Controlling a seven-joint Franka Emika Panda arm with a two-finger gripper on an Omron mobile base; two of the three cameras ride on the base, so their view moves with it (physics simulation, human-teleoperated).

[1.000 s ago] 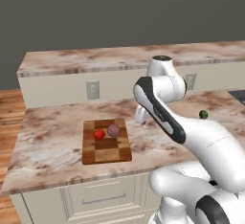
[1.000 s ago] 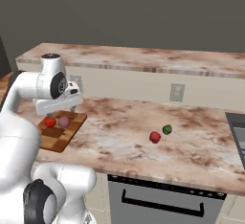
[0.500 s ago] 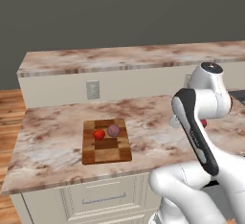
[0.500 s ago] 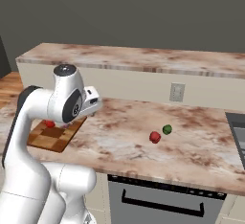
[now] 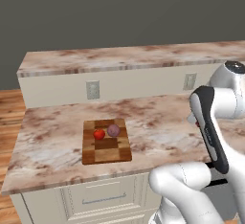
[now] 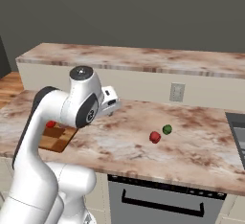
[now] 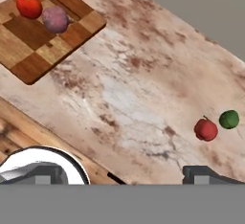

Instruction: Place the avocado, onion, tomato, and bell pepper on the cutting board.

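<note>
Arm raised — jaws wide, empty

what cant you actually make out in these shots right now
- Cutting board, right base view: the arm covers most of it, including the onion; just a sliver of the tomato shows.
- Bell pepper, left base view: the arm's dark link hides nearly all of it.
- Avocado and bell pepper, right base view: too small to tell whether they touch.
</note>
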